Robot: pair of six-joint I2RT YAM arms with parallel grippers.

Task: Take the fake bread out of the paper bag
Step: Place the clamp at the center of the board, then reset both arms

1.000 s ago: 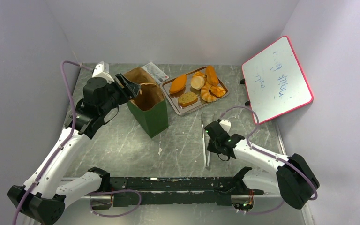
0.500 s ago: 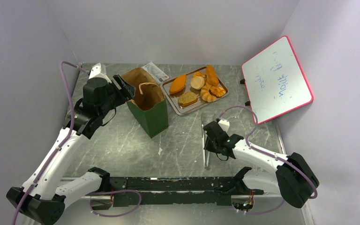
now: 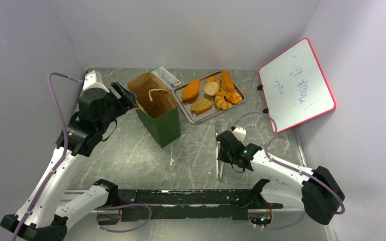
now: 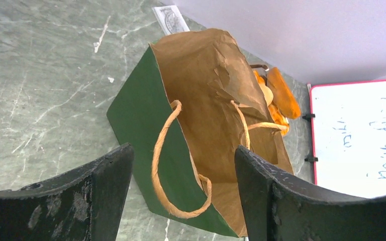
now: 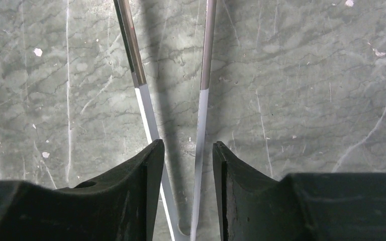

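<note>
Pale grey walls are seen on three sides of a grey-green stone tabletop (image 3: pixel 130 150), which is marked with white scratches and specks. A black rail (image 3: pixel 181 198) is fixed along the near edge.

Near the far left corner, the left end effector (image 3: pixel 125 95) (image 4: pixel 183 149) is held up with its fingers spread wide, and nothing is gripped by it. It is held just beside the open top of the paper bag (image 3: pixel 161 118) (image 4: pixel 140 115). The bag is stood upright toward the far edge, left of the middle. It is dark green outside and brown inside, and one tan handle is flopped over the opening, the other out over the left side. Its bottom edge is seen.

A small printed card (image 3: pixel 167 78) is laid behind the bag at the far edge. Just right of the bag, a flat metal tray (image 3: pixel 183 106) is placed, and the fake bread (image 3: pixel 212 93) is piled on it, outside the bag.

Right of the middle, metal tongs (image 3: pixel 217 135) (image 5: pixel 203 75) are laid on the tabletop. The right end effector (image 3: pixel 225 150) (image 5: pixel 186 148) is held low over them with its fingers a little apart, and both tong arms are seen in the gap. Whether they are squeezed cannot be told.

At the right edge, a red-rimmed whiteboard (image 3: pixel 296 85) is leaned on the wall.
</note>
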